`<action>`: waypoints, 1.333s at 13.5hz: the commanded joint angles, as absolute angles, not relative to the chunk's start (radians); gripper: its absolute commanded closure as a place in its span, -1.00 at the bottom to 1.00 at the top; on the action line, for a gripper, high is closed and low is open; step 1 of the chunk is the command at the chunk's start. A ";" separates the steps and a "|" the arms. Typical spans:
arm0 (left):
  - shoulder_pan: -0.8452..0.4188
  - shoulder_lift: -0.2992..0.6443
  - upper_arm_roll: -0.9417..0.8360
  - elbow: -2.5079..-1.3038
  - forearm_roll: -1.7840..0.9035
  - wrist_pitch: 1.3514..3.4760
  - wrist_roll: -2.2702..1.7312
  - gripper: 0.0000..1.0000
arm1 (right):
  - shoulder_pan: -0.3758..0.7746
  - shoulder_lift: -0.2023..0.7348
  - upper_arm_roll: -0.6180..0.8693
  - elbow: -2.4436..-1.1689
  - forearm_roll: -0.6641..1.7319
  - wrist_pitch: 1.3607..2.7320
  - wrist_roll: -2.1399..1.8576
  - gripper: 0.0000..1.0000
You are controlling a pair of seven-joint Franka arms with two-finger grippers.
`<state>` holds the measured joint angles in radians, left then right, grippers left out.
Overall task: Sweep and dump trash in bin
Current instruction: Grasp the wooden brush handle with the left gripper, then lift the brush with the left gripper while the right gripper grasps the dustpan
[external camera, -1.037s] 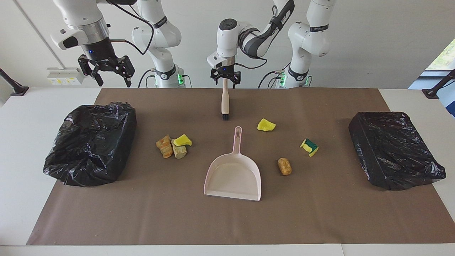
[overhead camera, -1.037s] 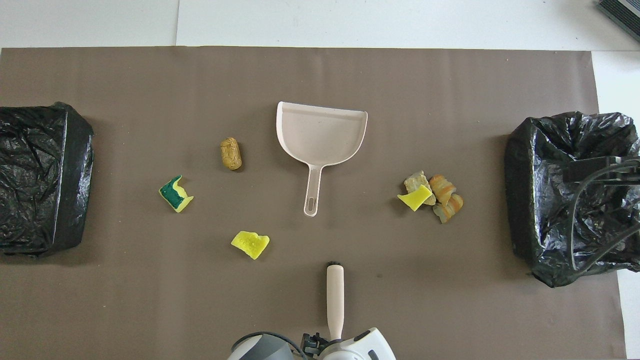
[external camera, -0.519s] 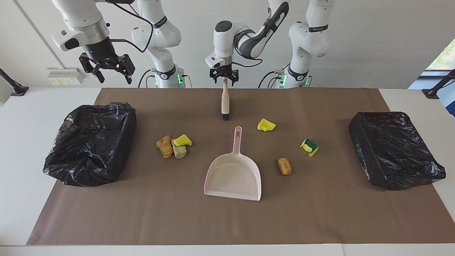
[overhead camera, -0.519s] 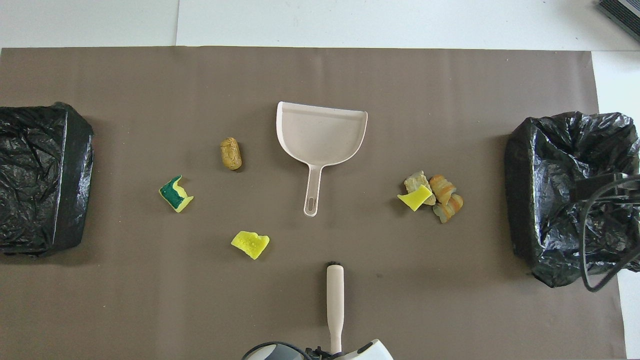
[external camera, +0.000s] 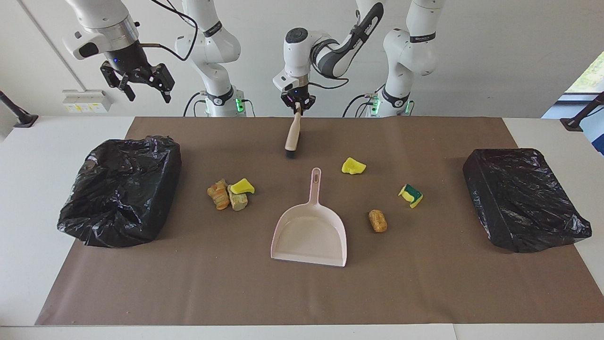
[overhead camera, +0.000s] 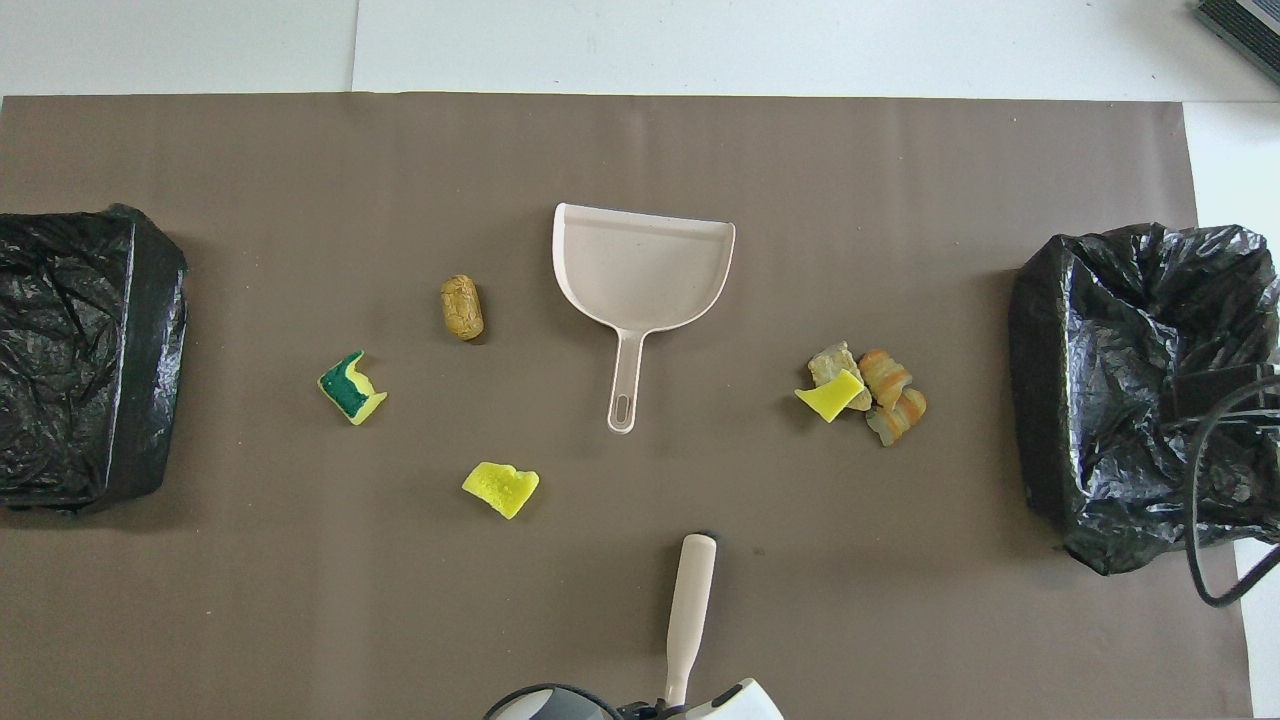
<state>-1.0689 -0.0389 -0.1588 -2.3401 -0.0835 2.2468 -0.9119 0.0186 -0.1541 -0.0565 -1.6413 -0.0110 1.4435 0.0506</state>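
Where it gaped earlier, left tool [external camera: 297, 106] now clamps tilted brush [external camera: 292, 134].

No legible text anywhere.

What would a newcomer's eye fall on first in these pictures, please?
Probably the pink dustpan at the mat's middle, ringed by yellow and orange-brown trash scraps. Next, the left gripper, shut on a tilted brush nearer the robots, and the black-bagged bins at both table ends.
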 commanded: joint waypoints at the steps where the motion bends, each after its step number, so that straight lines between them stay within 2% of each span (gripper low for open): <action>1: -1.081 -0.058 -0.138 -2.341 -0.100 2.172 -0.917 1.00 | 0.009 -0.173 -0.049 -1.646 -0.002 1.430 0.040 -1.00; 3: -1.065 -0.064 -0.133 -2.332 -0.097 2.129 -0.916 1.00 | 0.023 -0.163 -0.040 -1.672 -0.008 1.468 0.049 -1.00; 5: -1.031 -0.078 -0.133 -2.297 -0.086 2.047 -0.916 1.00 | 0.064 -0.135 -0.026 -1.716 -0.006 1.569 0.109 -1.00; 8: -0.932 -0.112 -0.130 -2.273 -0.081 1.944 -0.876 1.00 | 0.120 -0.051 -0.026 -1.715 -0.003 1.650 0.259 -1.00; 10: -0.865 -0.114 -0.132 -2.263 0.015 1.890 -0.874 1.00 | 0.170 0.017 -0.026 -1.710 0.002 1.736 0.340 -1.00; 14: -0.669 -0.123 -0.130 -2.235 0.051 1.870 -0.781 1.00 | 0.283 0.168 -0.026 -1.678 0.011 1.908 0.622 -1.00; 18: -0.484 -0.103 -0.132 -2.185 0.051 1.887 -0.591 1.00 | 0.411 0.244 -0.025 -1.680 0.034 1.985 0.860 -1.00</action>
<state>-0.5462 -0.1058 -0.1168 -2.2122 0.0401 1.9046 -0.6536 0.3829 0.2148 -0.0218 -1.7025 0.0017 1.9737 0.7993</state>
